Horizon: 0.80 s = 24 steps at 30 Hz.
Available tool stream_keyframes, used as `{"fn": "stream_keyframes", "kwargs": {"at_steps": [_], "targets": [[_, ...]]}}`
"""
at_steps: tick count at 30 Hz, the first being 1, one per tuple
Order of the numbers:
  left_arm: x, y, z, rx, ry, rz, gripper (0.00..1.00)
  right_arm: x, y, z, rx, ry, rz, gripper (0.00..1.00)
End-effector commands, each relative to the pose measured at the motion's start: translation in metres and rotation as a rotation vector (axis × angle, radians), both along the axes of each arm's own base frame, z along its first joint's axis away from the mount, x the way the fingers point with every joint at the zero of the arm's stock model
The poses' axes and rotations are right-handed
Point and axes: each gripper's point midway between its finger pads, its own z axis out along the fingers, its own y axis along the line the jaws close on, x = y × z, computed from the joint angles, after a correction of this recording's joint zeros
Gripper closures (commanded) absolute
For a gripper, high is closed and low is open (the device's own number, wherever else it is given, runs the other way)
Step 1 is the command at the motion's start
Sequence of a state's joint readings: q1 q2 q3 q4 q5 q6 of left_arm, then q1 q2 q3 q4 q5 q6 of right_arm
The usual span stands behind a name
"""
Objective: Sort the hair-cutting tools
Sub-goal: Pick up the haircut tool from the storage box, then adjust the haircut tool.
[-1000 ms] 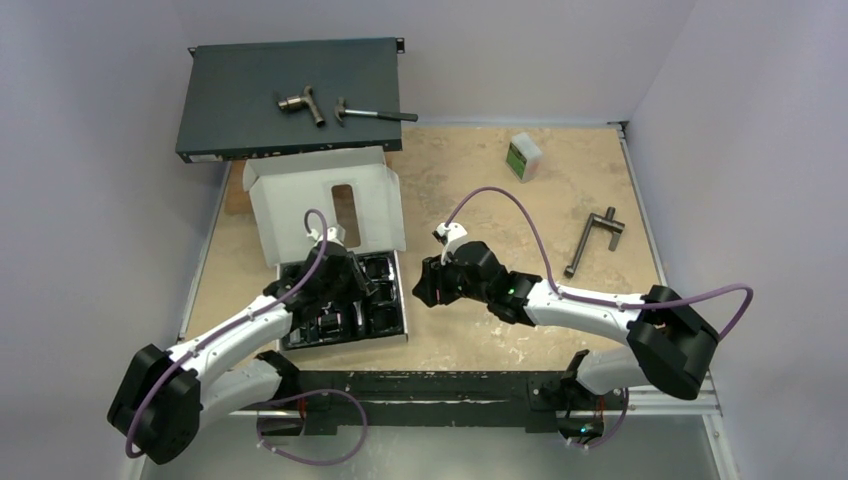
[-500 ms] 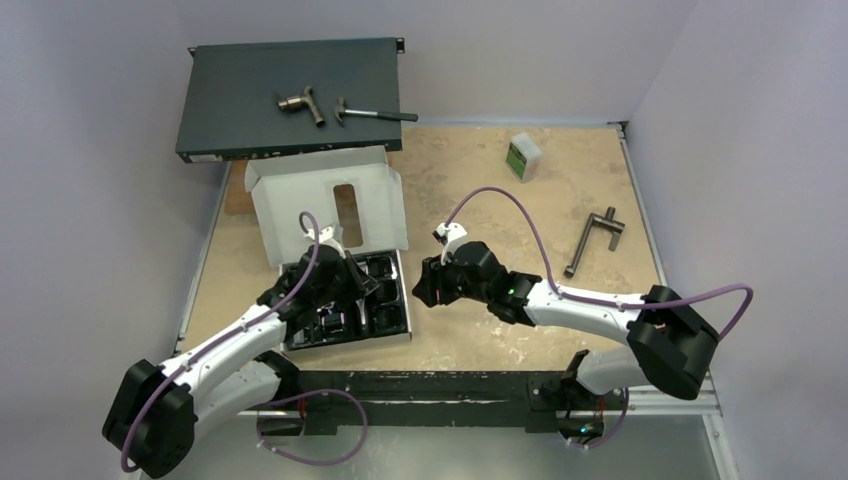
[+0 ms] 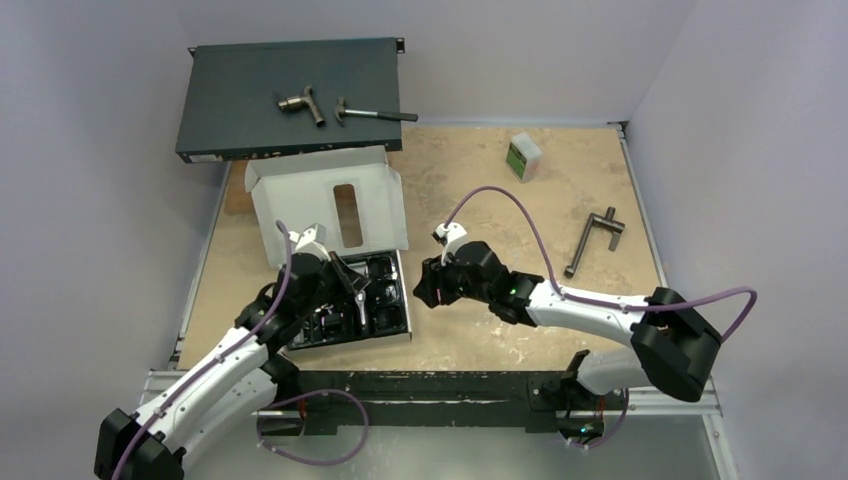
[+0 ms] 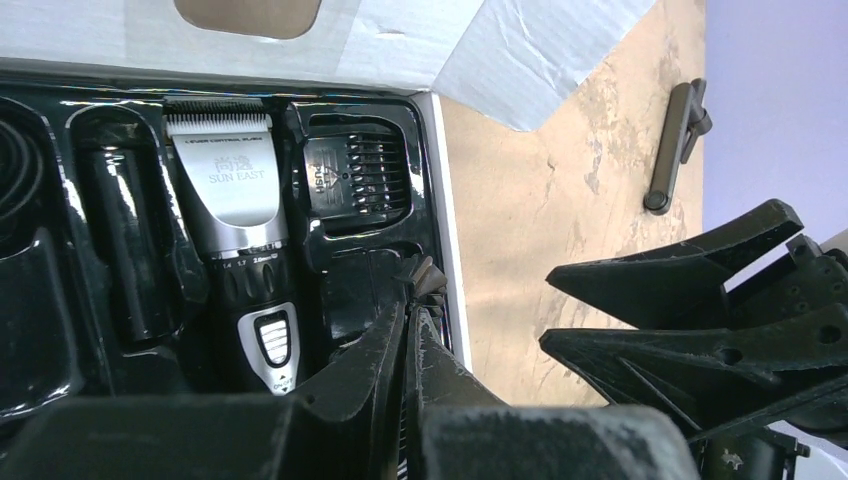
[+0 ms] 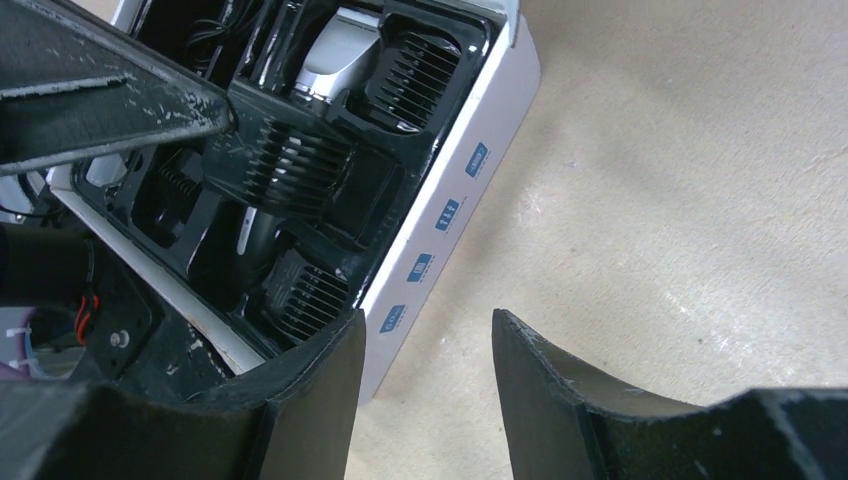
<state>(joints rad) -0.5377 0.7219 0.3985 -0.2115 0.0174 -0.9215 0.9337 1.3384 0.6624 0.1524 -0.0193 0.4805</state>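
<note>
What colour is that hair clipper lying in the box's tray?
The clipper has a silver head and a black body. It shows best in the left wrist view.

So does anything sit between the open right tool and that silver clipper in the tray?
Yes. The left tool, shut on a comb attachment, hangs over the tray, across the clipper. The white box's wall also lies between the right tool and the tray.
</note>
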Motion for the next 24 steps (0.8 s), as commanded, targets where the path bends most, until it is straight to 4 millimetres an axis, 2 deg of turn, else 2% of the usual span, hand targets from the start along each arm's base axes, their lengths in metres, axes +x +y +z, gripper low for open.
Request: {"fn": "stream_keyframes", "kwargs": {"at_steps": [1, 5, 9, 11, 13, 16, 19, 24], "targets": [[-0.001, 0.012, 0.006, 0.025, -0.025, 0.032, 1.00, 0.008, 0.009, 0.044, 0.057, -0.147, 0.073, 0.49], [-0.007, 0.014, 0.026, -0.014, -0.064, 0.013, 1.00, -0.002, 0.015, 0.077, 0.087, -0.327, 0.152, 0.39], [-0.019, 0.013, 0.055, -0.064, -0.117, -0.037, 1.00, -0.033, 0.034, 0.113, 0.082, -0.562, 0.259, 0.15], [-0.027, 0.012, 0.069, -0.089, -0.139, -0.069, 1.00, -0.040, 0.039, 0.125, 0.054, -0.635, 0.317, 0.10], [-0.035, 0.011, 0.083, -0.115, -0.162, -0.103, 1.00, -0.055, 0.042, 0.136, 0.055, -0.715, 0.416, 0.03], [-0.047, 0.008, 0.104, -0.155, -0.195, -0.157, 1.00, -0.076, 0.043, 0.147, 0.033, -0.843, 0.538, 0.04], [-0.059, 0.002, 0.123, -0.194, -0.222, -0.221, 1.00, -0.086, 0.042, 0.147, -0.049, -0.895, 0.601, 0.07], [-0.071, -0.006, 0.137, -0.211, -0.223, -0.309, 1.00, -0.098, 0.043, 0.158, -0.104, -0.974, 0.629, 0.10]]}}
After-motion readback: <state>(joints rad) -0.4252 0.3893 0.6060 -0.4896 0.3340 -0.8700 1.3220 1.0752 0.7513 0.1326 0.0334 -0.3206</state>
